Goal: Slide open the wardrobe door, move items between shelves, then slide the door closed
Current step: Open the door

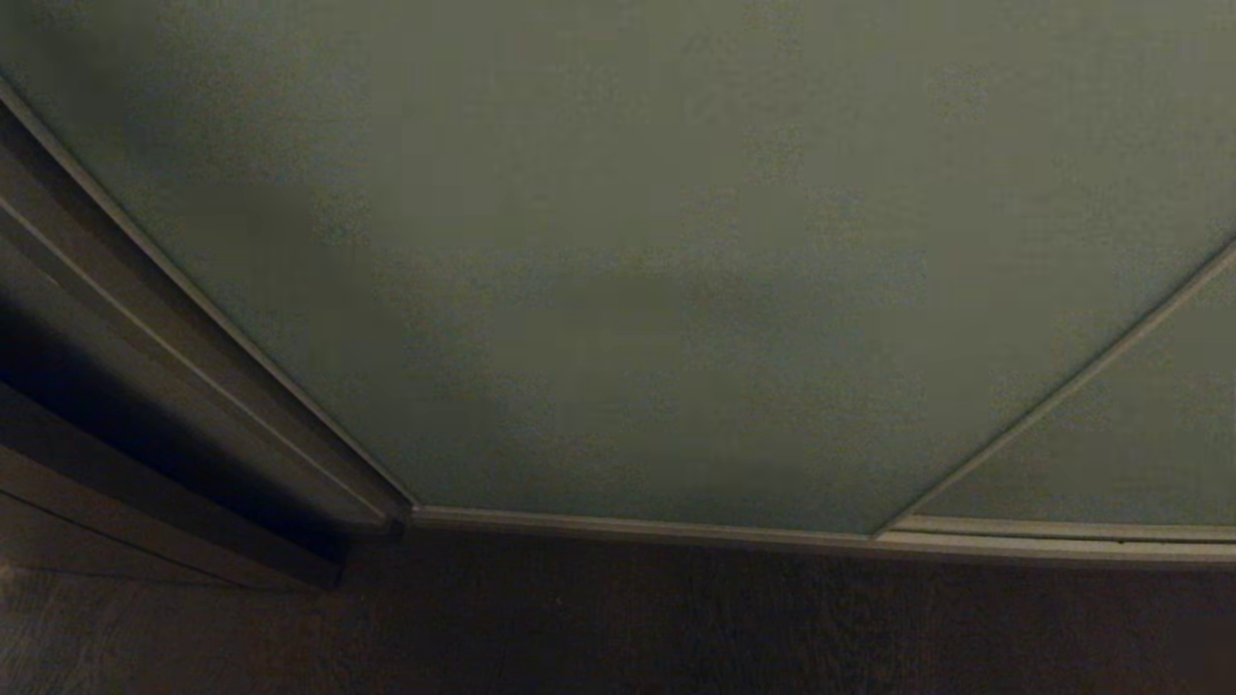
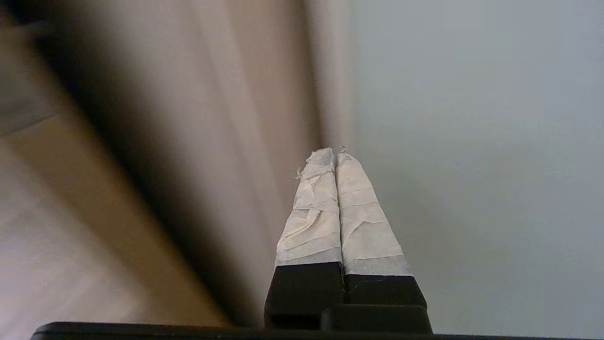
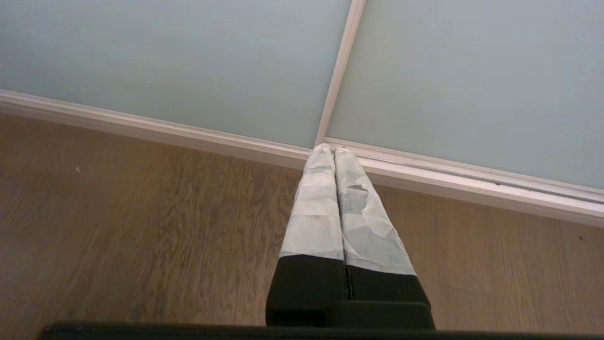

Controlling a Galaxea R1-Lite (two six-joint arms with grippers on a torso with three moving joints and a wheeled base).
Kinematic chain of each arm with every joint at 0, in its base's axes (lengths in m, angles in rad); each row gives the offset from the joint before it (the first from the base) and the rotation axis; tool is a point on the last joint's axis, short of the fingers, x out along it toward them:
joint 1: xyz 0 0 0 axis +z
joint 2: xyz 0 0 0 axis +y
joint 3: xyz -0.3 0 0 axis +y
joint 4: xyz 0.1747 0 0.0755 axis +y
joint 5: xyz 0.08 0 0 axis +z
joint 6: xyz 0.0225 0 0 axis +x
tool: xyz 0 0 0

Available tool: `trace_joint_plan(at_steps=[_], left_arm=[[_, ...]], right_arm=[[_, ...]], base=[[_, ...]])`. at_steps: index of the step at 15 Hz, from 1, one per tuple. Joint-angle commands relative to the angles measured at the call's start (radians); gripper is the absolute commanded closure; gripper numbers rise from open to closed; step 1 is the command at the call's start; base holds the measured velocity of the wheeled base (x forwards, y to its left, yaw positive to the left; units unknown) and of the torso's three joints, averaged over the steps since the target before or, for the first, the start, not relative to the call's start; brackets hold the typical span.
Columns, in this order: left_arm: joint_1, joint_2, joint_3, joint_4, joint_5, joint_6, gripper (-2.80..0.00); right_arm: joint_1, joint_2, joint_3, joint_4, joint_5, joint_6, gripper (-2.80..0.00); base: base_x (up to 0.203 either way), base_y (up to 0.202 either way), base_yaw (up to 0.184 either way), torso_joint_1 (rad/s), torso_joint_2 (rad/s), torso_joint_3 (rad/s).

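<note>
**A:** Start at the left of the head view. What's there?

**B:** A dark gap [image 1: 145, 425] running from the left edge down toward the lower left, beside the door's pale frame edge [image 1: 241, 338]. The sliding wardrobe door [image 1: 618, 251] fills the middle and upper part of the frame. Its bottom rail [image 1: 637, 526] crosses the lower part, with the floor [image 1: 618, 627] under it.

**A:** So the door is open?

**B:** I can't tell how far. The gap is too dark to show shelves or toys; none are visible in any view.

**A:** Where's the working claw?

**B:** Neither arm shows in the head view. In the left wrist view the left gripper [image 2: 334, 152] sits at centre, its taped fingers [image 2: 311, 212] pressed flat together with nothing between them. The tips point right at the door's vertical edge, grey panel to the right, blurred brownish surface to the left.

**A:** How should it do this step?

**B:** My judgement: it's set to push the door edge with closed fingers. Keep the tips on the frame strip, not the panel, push along the rail and keep the stroke steady so the fingers don't slip off.

**A:** And the right side?

**B:** In the right wrist view the right gripper [image 3: 333, 148] is centred, fingers together and empty, aimed at the rail where a second panel [image 3: 472, 80], upper right, overlaps. It looks idle.
</note>
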Motion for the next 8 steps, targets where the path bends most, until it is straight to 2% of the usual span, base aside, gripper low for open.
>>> trace_joint_plan(at_steps=[1, 3, 5, 8], left_arm=[[0.005, -0.030, 0.030, -0.002, 0.095, 0.005, 0.00], [0.042, -0.016, 0.033, -0.004, 0.135, 0.006, 0.00], [0.103, 0.007, 0.027, -0.005, 0.140, 0.007, 0.00], [0.112, 0.052, 0.005, -0.012, 0.141, 0.005, 0.00]], right_arm=[[0.000, 0.000, 0.000, 0.000, 0.000, -0.001, 0.00], [0.000, 0.000, 0.000, 0.000, 0.000, -0.001, 0.00], [0.000, 0.000, 0.000, 0.000, 0.000, -0.001, 0.00], [0.000, 0.000, 0.000, 0.000, 0.000, -0.001, 0.00]], base=[[0.000, 0.000, 0.000, 0.000, 0.00, 0.000], [0.000, 0.000, 0.000, 0.000, 0.00, 0.000], [0.000, 0.000, 0.000, 0.000, 0.00, 0.000], [0.000, 0.000, 0.000, 0.000, 0.00, 0.000]])
